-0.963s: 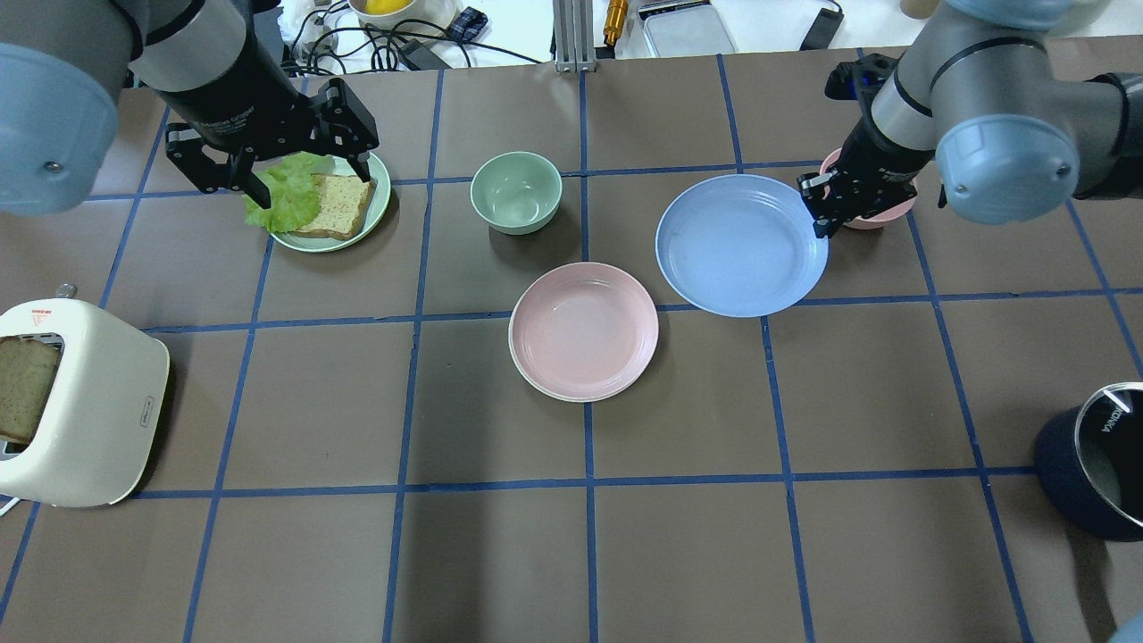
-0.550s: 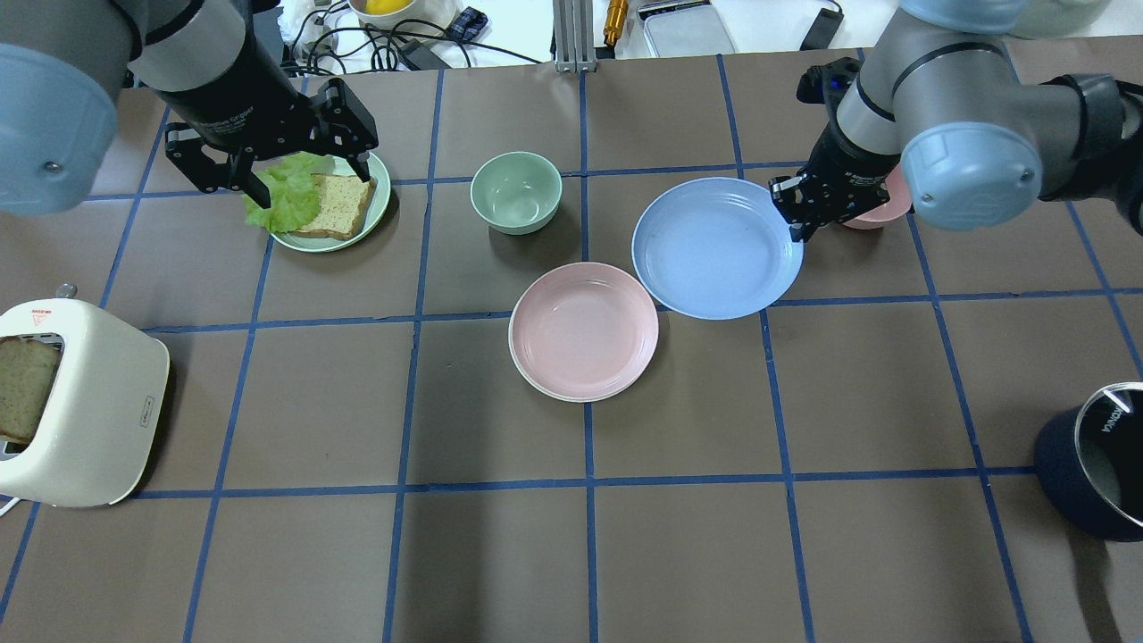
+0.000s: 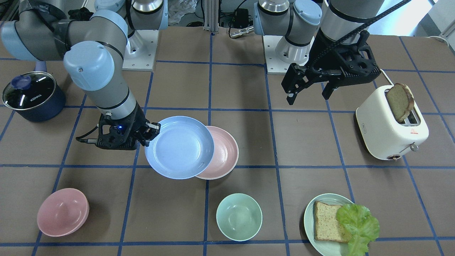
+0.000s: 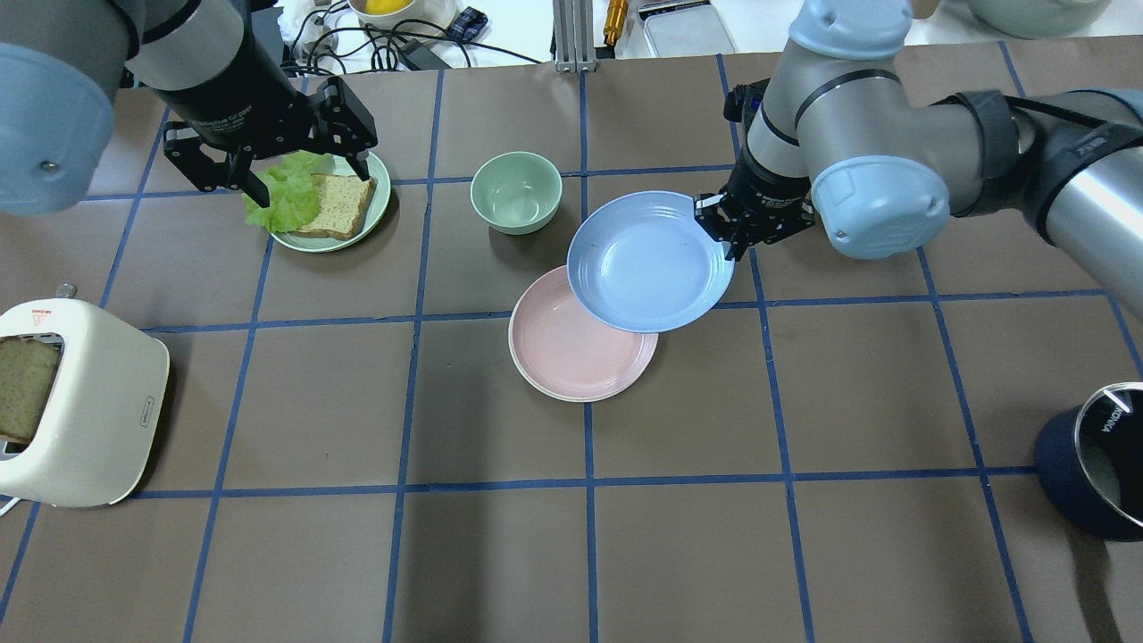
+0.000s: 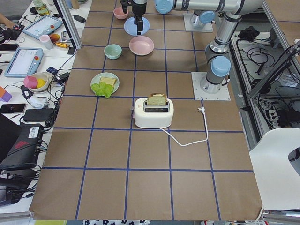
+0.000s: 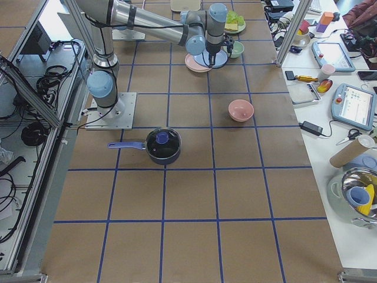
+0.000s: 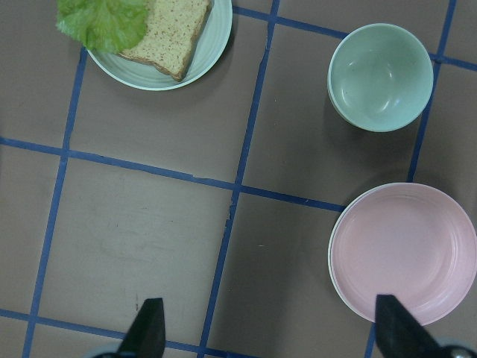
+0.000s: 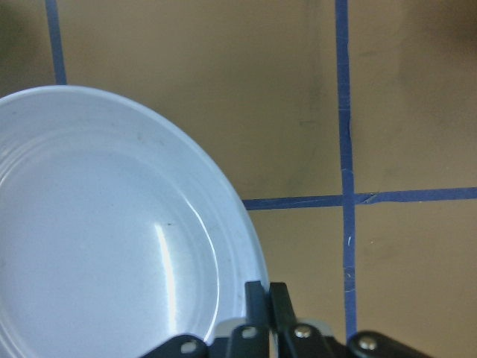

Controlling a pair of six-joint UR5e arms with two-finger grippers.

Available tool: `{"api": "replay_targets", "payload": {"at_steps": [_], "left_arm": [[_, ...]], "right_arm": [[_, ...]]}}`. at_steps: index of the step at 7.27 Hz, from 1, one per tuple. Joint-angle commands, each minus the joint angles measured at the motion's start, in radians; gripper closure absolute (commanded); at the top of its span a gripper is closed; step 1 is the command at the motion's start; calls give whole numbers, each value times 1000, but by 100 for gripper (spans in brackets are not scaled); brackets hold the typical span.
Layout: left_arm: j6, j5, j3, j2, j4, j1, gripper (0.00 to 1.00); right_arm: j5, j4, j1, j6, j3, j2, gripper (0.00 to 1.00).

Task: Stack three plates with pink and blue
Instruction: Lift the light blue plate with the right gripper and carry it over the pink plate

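Gripping is by one thin edge only: the right gripper (image 4: 728,234) has its jaws closed tight on the right-hand rim of the pale blue shallow round plastic plate (image 4: 643,263). This plate is carried clear of the table at the centre of the overhead view and overlaps only the upper right part of the pink round plastic plate (image 4: 563,357). The pink plate is seated on the cream-white plate (image 4: 514,357), just below centre. If released here, the blue plate is judged likely to land off-centre, tip on the pink rim and slide off. Slippage from the single-edge pinch is also possible. The left gripper (image 4: 312,183) is held wide open and empty at upper left, above the mint-green plate (image 4: 366,219) of bread and lettuce.
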Motion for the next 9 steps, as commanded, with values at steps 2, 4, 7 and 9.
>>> {"api": "replay_targets", "payload": {"at_steps": [2,4,7,9], "left_arm": [[1,0,0,2,0,2,0],[1,0,-1,2,0,2,0],[1,0,0,3,0,1,0],[1,0,0,3,0,1,0]], "right_arm": [[-3,-63,83,89,7,36,100],[-9,-88,110,97,32,41,100],[-12,-264,112,105,138,41,100],[-9,-271,142,153,139,44,100]]}}
